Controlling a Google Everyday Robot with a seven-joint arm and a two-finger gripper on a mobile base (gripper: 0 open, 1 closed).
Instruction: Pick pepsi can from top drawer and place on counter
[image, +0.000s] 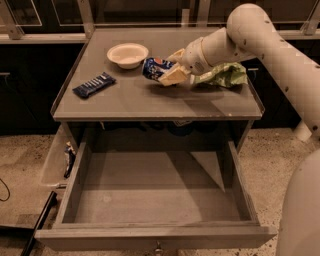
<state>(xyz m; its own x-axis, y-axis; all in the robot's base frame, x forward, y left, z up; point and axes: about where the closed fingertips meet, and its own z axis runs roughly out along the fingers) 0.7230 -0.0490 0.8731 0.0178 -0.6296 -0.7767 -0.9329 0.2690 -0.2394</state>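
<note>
My gripper (169, 71) is over the middle of the counter (130, 97), opening around the pepsi can (152, 68). The can is dark blue with white and red marks and lies tilted on its side between the fingers, just above or at the counter surface, to the right of the bowl. The top drawer (150, 200) is pulled fully open below the counter, and its grey floor shows nothing on it. A small knob (158, 247) sits at its front edge.
A white bowl (128, 54) stands at the counter's back left. A dark blue snack bar wrapper (93, 84) lies at the left. A green crumpled bag (226, 75) lies behind my arm at the right. The arm crosses the right side of the view.
</note>
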